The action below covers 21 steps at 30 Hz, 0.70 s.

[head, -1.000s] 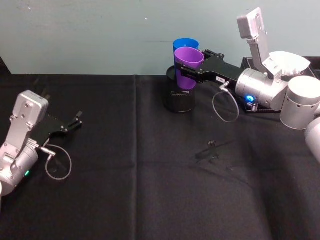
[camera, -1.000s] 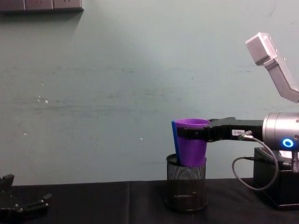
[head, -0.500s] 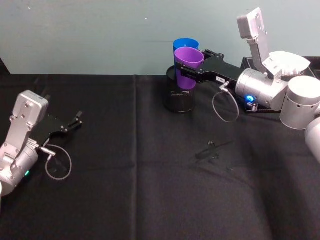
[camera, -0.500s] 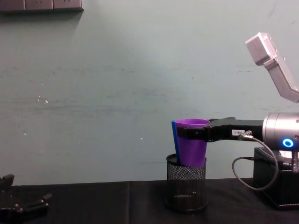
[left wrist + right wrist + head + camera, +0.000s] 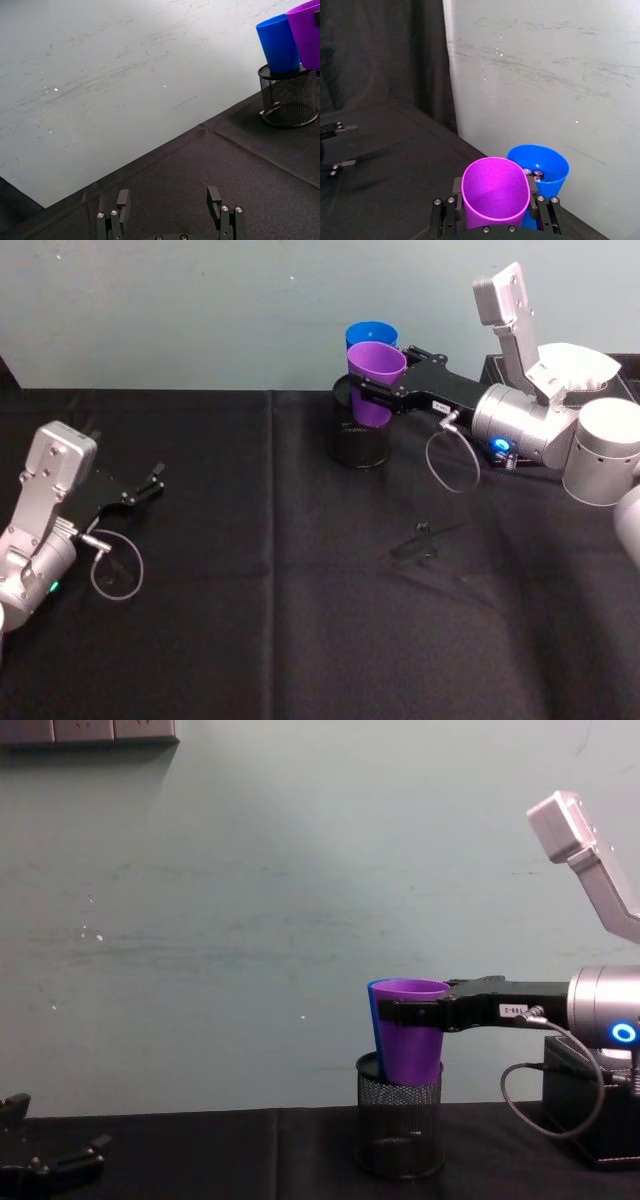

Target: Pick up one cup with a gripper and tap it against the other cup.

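My head camera looks forward and down over the whole black tabletop (image 5: 300,620) to the pale wall (image 5: 200,310). My chest camera sits lower and faces that wall level, skimming the tabletop's far edge. The right wrist camera rides behind the right tool (image 5: 495,185), looking along it, very near the purple cup (image 5: 492,200) and blue cup (image 5: 547,167). The left wrist camera looks out over the left tool (image 5: 168,192) from well away. All four views share both cups

The bench (image 5: 250,640) is draped in black cloth. A black wire-mesh holder (image 5: 360,445) stands near its far edge. A small dark piece (image 5: 415,543) lies closer in.
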Available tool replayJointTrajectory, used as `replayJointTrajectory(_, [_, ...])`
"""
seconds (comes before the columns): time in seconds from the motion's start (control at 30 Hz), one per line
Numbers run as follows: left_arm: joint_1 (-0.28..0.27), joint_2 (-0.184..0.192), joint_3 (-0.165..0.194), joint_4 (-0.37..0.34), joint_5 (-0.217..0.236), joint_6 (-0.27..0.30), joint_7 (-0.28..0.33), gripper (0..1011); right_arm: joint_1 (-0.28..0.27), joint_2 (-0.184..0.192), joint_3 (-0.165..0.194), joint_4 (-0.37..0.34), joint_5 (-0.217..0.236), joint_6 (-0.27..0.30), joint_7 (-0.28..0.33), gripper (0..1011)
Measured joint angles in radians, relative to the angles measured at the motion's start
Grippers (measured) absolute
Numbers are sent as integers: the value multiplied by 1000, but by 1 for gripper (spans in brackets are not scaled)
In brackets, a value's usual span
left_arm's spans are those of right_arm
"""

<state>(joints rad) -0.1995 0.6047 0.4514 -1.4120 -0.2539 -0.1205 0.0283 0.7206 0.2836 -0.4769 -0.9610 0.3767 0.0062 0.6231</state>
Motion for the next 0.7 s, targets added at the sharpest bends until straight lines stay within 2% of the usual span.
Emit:
replayJointTrajectory(0.27, [0, 0, 0, 0, 0, 0, 0, 1005, -66, 43, 1, -116, 12, 35, -1, 726])
replayJointTrajectory(0.37, [0, 0, 0, 0, 0, 0, 0, 1005, -105, 70, 1, -187, 22, 52, -5, 728])
replayJointTrajectory(0.4, [0, 0, 0, 0, 0, 0, 0, 1005, -105, 70, 1, -187, 22, 52, -5, 728])
replayJointTrajectory(0.7, [0, 0, 0, 0, 0, 0, 0, 1005, -220, 142, 2, -362, 48, 67, -24, 728])
